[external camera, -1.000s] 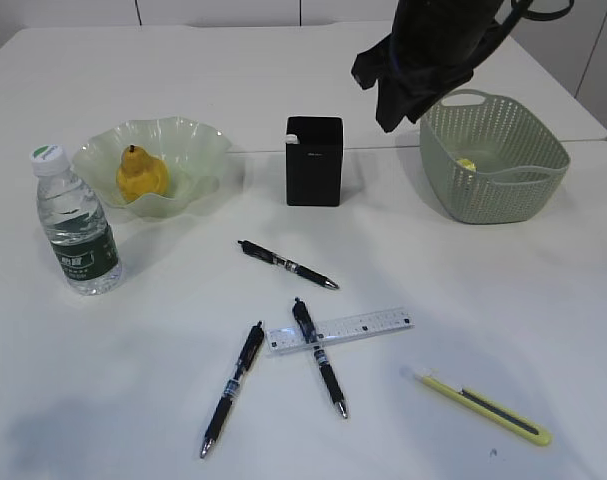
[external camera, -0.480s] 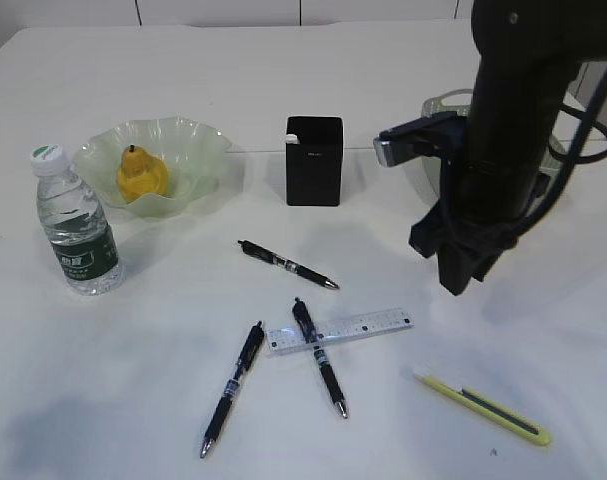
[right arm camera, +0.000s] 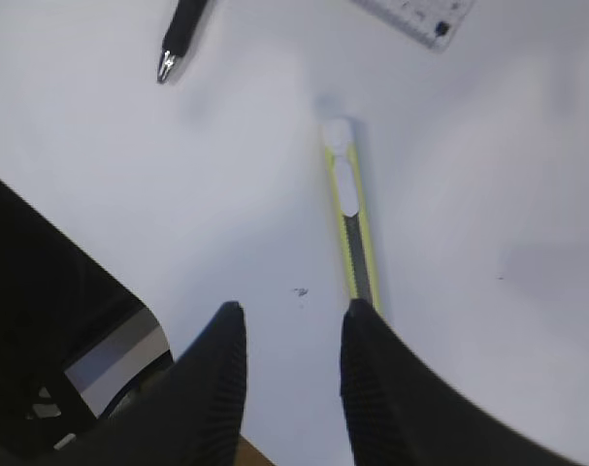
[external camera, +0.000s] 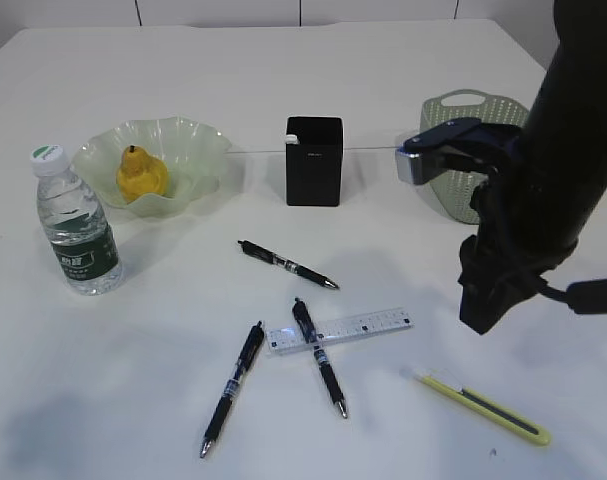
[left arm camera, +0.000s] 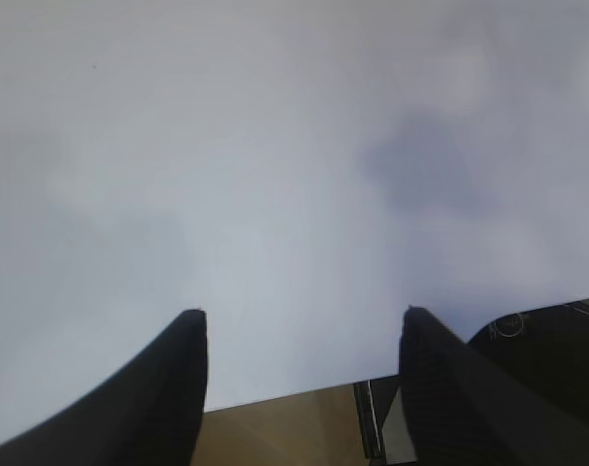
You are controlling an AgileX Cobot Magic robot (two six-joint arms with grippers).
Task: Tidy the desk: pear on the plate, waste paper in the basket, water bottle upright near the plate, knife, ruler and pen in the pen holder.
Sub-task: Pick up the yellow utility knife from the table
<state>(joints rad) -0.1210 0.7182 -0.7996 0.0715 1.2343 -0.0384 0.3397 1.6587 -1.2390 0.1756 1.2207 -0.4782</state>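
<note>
Exterior view showed ruffled translucent plate (external camera: 198,150) cradling yellow pear (external camera: 141,174), matte black square pen holder (external camera: 314,160), woven basket (external camera: 457,130) far right, right gripper (right arm camera: 292,335) ribbed fingers apart above slim yellow knife (right arm camera: 351,218), left gripper (left arm camera: 301,335) apart, empty.

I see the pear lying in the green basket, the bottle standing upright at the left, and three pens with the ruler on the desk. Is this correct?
Not entirely. The pear lies in the pale green plate, not in the basket, as the exterior view shows. The rest holds: the bottle stands upright at the left, and three pens lie on the desk with the ruler.
</note>
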